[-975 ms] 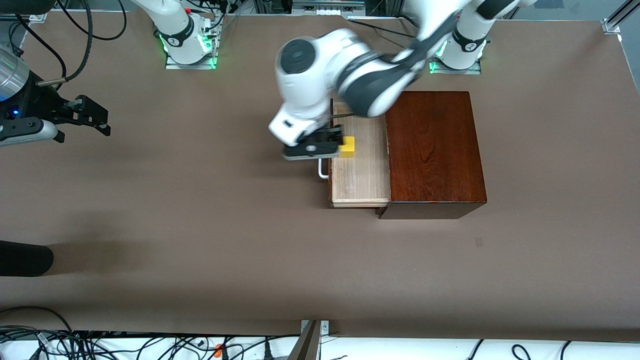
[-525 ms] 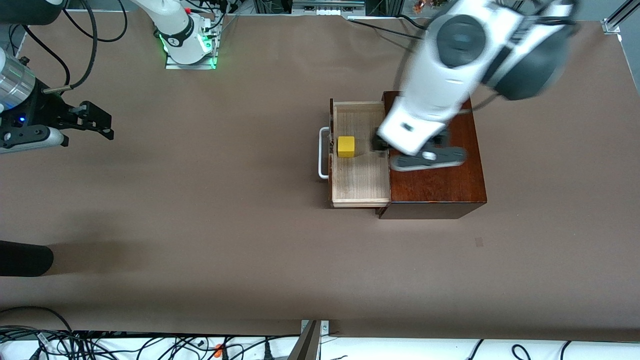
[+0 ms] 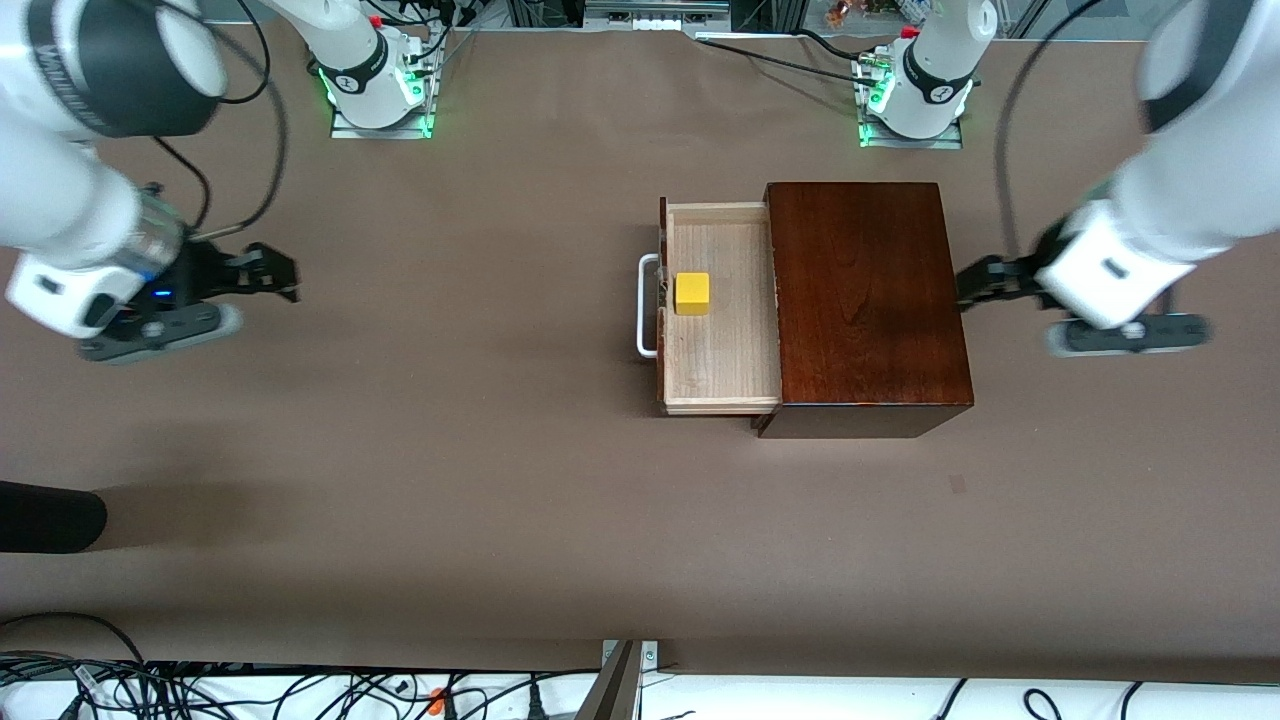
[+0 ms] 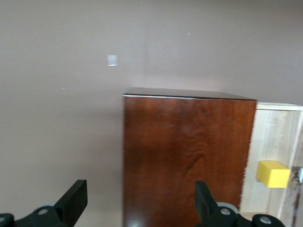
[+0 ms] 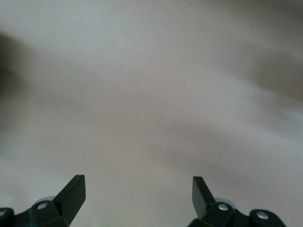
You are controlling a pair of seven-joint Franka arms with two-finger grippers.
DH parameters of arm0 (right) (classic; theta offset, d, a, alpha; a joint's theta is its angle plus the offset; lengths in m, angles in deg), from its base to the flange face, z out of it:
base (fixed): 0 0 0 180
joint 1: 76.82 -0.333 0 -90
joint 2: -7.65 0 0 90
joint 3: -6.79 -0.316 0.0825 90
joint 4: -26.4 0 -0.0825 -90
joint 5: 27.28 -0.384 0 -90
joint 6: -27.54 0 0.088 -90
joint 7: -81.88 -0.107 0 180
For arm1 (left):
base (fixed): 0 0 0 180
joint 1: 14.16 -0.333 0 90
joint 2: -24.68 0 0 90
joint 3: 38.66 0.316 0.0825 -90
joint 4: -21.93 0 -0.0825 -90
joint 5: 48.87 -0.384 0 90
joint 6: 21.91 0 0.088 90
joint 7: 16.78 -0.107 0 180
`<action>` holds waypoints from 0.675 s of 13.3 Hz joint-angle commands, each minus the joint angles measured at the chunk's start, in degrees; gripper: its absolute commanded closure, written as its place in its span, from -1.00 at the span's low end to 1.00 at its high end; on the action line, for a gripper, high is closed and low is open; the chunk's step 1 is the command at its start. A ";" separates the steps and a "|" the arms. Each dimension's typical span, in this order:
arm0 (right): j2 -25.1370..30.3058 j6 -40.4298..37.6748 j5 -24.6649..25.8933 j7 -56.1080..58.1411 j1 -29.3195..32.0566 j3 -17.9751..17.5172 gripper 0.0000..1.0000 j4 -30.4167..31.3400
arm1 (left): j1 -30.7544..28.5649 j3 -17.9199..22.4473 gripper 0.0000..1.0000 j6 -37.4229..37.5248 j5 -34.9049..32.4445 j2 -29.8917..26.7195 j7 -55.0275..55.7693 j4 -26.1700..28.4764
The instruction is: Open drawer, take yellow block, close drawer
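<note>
Drawer point(image 3: 722, 310) pulled out of the dark wooden box point(image 3: 866, 300), yellow block point(image 3: 692, 293) resting inside near the white handle point(image 3: 646, 306). Left gripper point(image 3: 985, 283) spread wide, empty, over the table beside the box. Right gripper point(image 3: 268, 274) spread wide, empty, well apart, toward the right arm's end.

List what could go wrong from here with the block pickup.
1. The yellow block sits close to the open drawer's front wall by the white handle, so a finger could strike the wall.
2. Both open grippers, left gripper and right gripper, hang away from it; a long approach may misalign.
</note>
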 commanded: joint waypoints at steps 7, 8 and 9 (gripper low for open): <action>-7.93 13.41 -1.64 22.68 -21.11 -2.20 -1.00 -2.92 | 14.12 21.47 -1.00 -0.98 4.70 -7.00 -11.36 7.01; -10.13 14.48 -1.64 25.68 -23.04 -2.20 -1.00 -4.58 | 14.12 21.39 -1.00 -0.98 4.70 -6.91 -11.36 6.92; -11.98 14.84 -1.64 25.80 -25.06 -2.20 -1.00 -6.51 | 14.21 21.21 -1.00 -0.98 4.70 -6.83 -11.36 6.92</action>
